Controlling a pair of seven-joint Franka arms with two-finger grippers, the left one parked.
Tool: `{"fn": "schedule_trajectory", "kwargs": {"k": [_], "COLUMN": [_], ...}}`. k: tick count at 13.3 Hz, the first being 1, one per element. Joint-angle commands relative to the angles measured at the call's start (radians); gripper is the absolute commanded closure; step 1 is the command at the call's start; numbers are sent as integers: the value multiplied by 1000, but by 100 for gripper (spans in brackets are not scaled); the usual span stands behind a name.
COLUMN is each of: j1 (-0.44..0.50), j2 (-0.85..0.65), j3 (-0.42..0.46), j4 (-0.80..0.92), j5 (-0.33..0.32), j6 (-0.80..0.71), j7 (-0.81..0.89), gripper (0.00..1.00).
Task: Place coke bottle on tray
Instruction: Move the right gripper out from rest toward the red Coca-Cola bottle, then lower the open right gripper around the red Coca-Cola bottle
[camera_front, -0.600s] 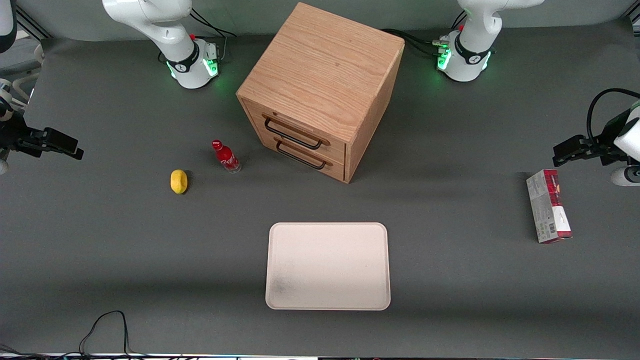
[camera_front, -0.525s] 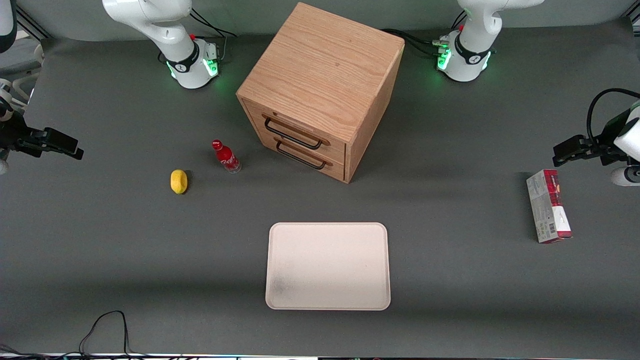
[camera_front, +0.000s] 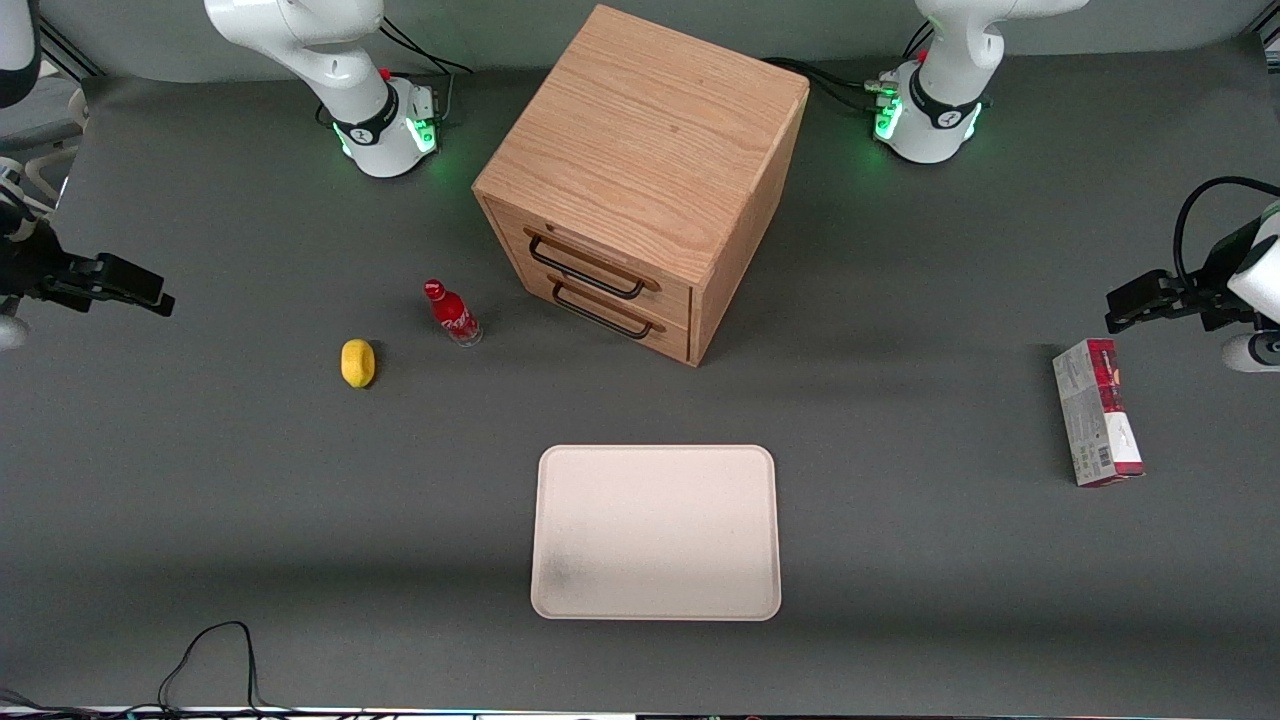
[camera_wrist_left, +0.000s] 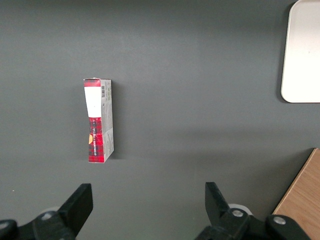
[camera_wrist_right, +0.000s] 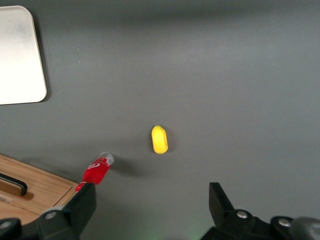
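From my station I see the dark grey bench (camera_front: 250, 520) carrying everything, and the biggest thing on it is the wooden cabinet (camera_front: 640, 175) with two black-handled drawers, standing well away from my hand (camera_front: 140, 290) toward the middle of the bench. Next in size is the tray (camera_front: 656, 532), a pale cream rectangle lying flat and bare, well apart from the hand and nearer the front camera than the cabinet; its rounded corner also shows in the right wrist view (camera_wrist_right: 20, 55). A red-and-grey carton box (camera_front: 1097, 412) lies on its side toward the parked arm's end of the bench, the thing farthest from my hand. The hand hangs above the bench at the working arm's end, its two fingers (camera_wrist_right: 82, 205) spread wide with nothing between them, touching nothing. The coke bottle (camera_front: 452, 312) stands upright on the bench in front of the cabinet's drawers, near their corner, off the tray and well clear of my hand; the wrist camera shows it (camera_wrist_right: 97, 170) close to one finger. Smallest is the lemon (camera_front: 358, 362), just beside the bottle and a little nearer to my hand, showing between the spread fingers in the wrist view (camera_wrist_right: 159, 139).
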Motion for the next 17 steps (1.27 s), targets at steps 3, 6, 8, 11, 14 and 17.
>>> {"fn": "schedule_trajectory", "kwargs": {"k": [3, 6, 8, 11, 14, 17], "j1": [276, 451, 492, 486, 483, 484], "j2": [-222, -274, -297, -346, -311, -309], "j3": [2, 2, 2, -34, -38, -40], "j4": [-309, -403, -452, -583, -597, -682], "j5": [-5, -13, -34, -43, -71, -67], "j6": [140, 167, 202, 319, 350, 446], "j7": [328, 529, 552, 528, 431, 422], "gripper": [0, 0, 0, 0, 0, 0]}}
